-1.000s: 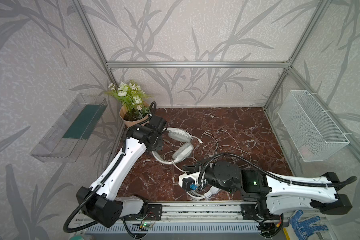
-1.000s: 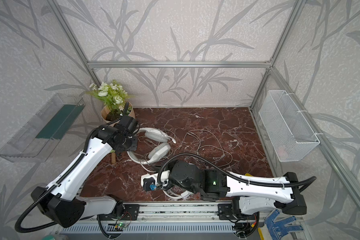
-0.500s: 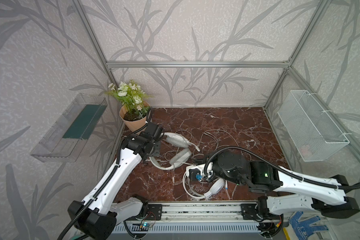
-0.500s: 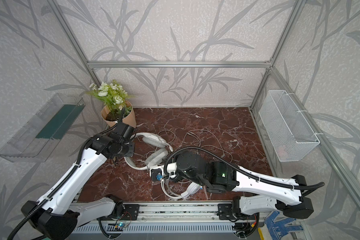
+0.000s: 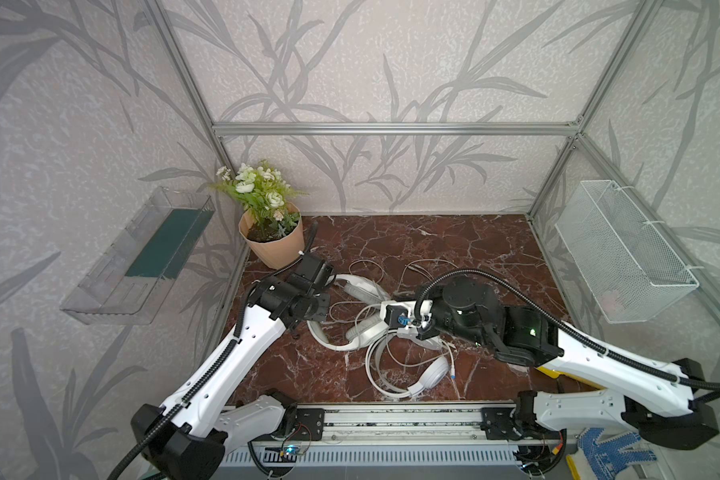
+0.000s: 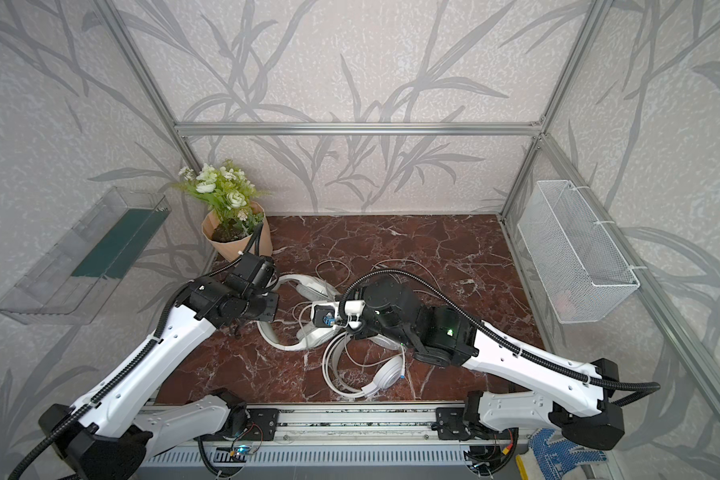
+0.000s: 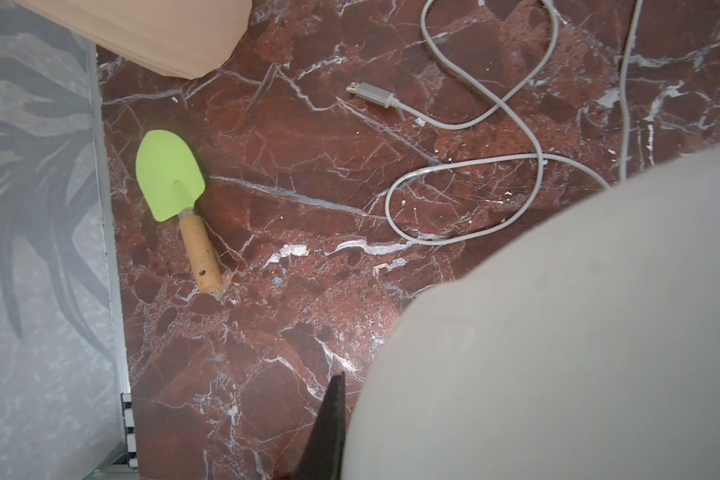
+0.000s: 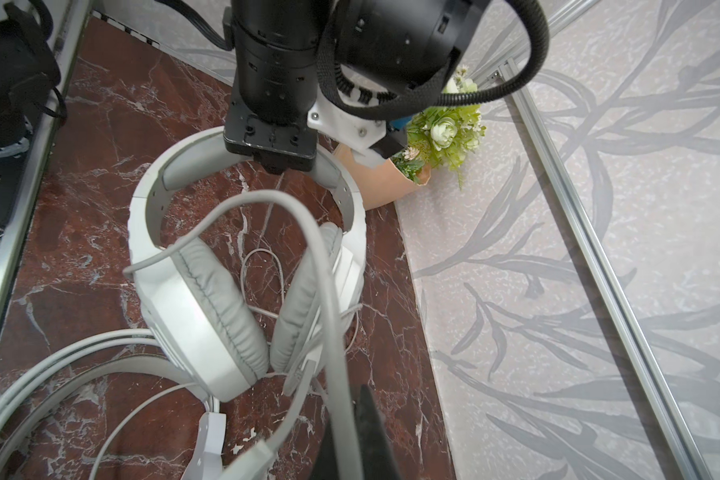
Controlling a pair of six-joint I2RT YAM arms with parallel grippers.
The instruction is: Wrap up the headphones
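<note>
The greyish-white headphones (image 8: 208, 299) with padded cushions sit left of centre on the marble, also seen in both top views (image 5: 364, 330) (image 6: 313, 332). My left gripper (image 8: 281, 164) is shut on their headband (image 7: 558, 332), which fills much of the left wrist view beside one black finger (image 7: 329, 428). My right gripper (image 8: 350, 436) is shut on a pale cable (image 8: 308, 232) that arches up over the cushions. The glossy white headphones (image 5: 431, 372) (image 6: 387, 374) lie near the front edge, free of both grippers. A USB plug (image 7: 371, 93) ends a loose cable loop.
A flower pot (image 5: 273, 245) stands at the back left. A green trowel (image 7: 171, 174) lies by the left wall. A wire basket (image 5: 624, 253) hangs on the right wall, a clear shelf (image 5: 142, 257) on the left. Loose cable (image 5: 416, 266) lies mid-floor.
My left gripper has come toward the front with the greyish-white headset. My right gripper has moved back from over the glossy headset, drawing the cable up; that headset now shows.
</note>
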